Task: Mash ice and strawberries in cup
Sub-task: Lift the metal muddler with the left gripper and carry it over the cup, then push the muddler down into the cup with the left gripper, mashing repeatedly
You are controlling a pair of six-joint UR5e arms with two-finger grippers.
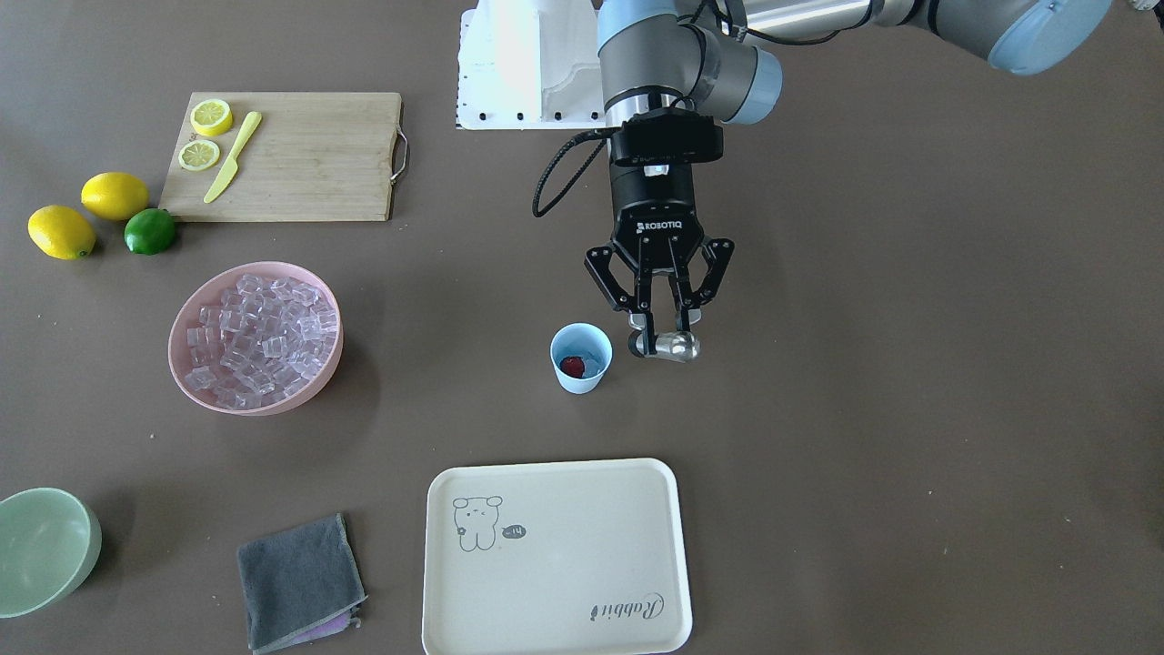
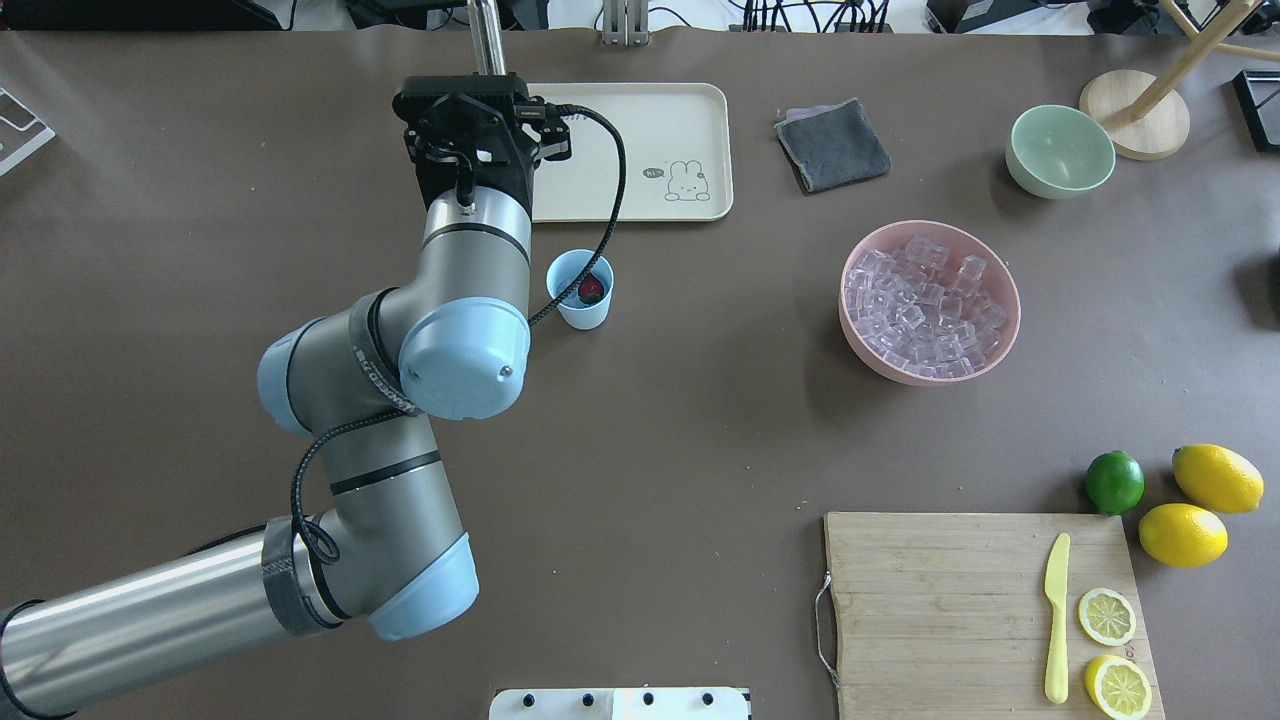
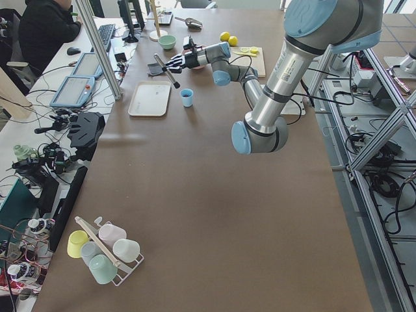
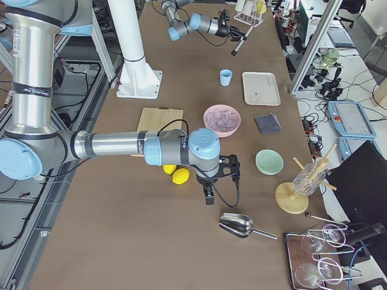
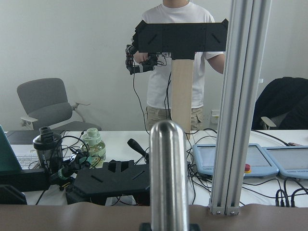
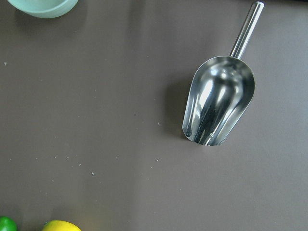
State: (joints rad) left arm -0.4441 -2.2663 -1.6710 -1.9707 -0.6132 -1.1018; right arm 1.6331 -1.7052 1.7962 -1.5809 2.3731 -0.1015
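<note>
The light-blue cup point(image 1: 580, 357) stands mid-table, also in the overhead view point(image 2: 580, 290). Inside it lie a red strawberry point(image 1: 572, 366) and a pale piece of ice point(image 1: 594, 365). More ice point(image 1: 259, 337) fills the pink bowl point(image 1: 186, 382). My left gripper point(image 1: 664, 341) is shut on a metal muddler point(image 1: 677, 346) and holds it above the table, just beside the cup. The muddler's shaft shows at the lower middle of the left wrist view point(image 5: 168, 178). My right gripper point(image 4: 225, 172) hovers near the lemons; it is open.
A cream tray point(image 1: 555, 555) lies near the cup. A cutting board point(image 1: 300, 155) carries lemon halves and a yellow knife. Two lemons and a lime point(image 1: 150, 231) lie beside it. There is also a pale-green bowl point(image 1: 41, 550), a grey cloth point(image 1: 300, 582) and a metal scoop point(image 6: 219, 98).
</note>
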